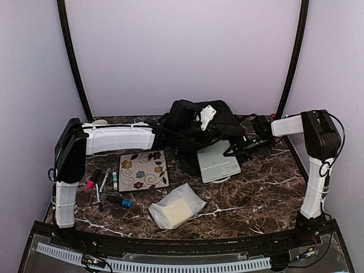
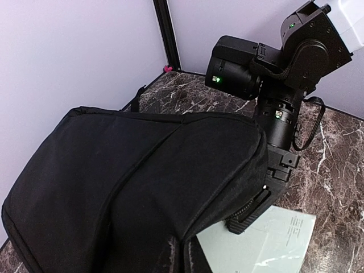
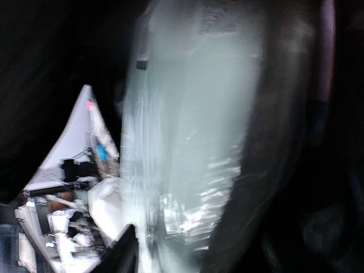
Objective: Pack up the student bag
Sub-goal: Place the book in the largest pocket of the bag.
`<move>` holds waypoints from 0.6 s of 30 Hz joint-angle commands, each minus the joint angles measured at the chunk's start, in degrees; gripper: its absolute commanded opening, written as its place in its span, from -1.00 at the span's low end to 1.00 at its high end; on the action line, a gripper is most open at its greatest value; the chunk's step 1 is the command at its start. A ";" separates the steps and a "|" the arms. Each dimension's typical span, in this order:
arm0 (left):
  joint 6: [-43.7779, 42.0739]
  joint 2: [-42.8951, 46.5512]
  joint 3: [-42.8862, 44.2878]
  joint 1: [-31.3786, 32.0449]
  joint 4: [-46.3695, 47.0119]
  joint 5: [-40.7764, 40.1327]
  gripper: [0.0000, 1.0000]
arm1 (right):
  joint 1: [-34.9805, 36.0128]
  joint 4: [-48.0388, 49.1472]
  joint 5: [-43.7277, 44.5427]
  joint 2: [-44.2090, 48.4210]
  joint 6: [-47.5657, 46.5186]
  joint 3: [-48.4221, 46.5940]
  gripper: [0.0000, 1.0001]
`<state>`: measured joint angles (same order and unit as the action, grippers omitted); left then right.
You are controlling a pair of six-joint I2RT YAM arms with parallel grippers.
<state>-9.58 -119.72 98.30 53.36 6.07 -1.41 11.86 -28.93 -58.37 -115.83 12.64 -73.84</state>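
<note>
The student bag [image 1: 196,122], a black backpack, lies bunched at the back centre. It fills much of the left wrist view [image 2: 131,182]. My left gripper [image 1: 169,129] is at the bag's middle, its fingers buried in the fabric, and it holds the flap raised. A pale grey-green book [image 1: 219,163] sticks out from under the bag's front. My right gripper [image 1: 238,149] is at the book's far right corner, partly open. The right wrist view is blurred: the book [image 3: 187,131] runs into the dark bag [image 3: 296,170].
On the left lie a floral notebook [image 1: 143,170], several markers [image 1: 102,185] and a blue-capped marker [image 1: 119,201]. A clear plastic packet with a pale yellow pad [image 1: 177,206] lies at the front centre. Walls close in at the back and sides.
</note>
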 commanded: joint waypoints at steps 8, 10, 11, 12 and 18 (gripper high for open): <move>-0.20 8.11 -2.52 0.78 9.36 -0.70 -1.00 | -0.17 0.68 24.62 12.76 -5.25 6.46 0.52; -0.07 8.10 -3.02 0.77 9.49 -0.69 -1.00 | -0.17 -0.40 24.38 14.82 -6.71 7.01 0.57; -0.03 8.08 -3.18 0.71 9.63 -0.58 -1.00 | -0.17 -0.58 23.93 16.38 -7.33 7.38 0.59; -0.03 8.02 -3.38 0.72 9.71 -0.61 -1.00 | -0.10 -0.64 23.19 17.80 -7.96 9.23 0.61; 0.65 7.93 -3.86 0.69 11.16 -0.38 -1.00 | 1.96 0.10 17.08 24.08 -12.27 14.20 0.65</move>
<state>-9.82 -117.93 94.63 54.28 11.20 -1.28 12.69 -30.57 -37.36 -95.92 5.82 -61.34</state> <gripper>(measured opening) 0.015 0.826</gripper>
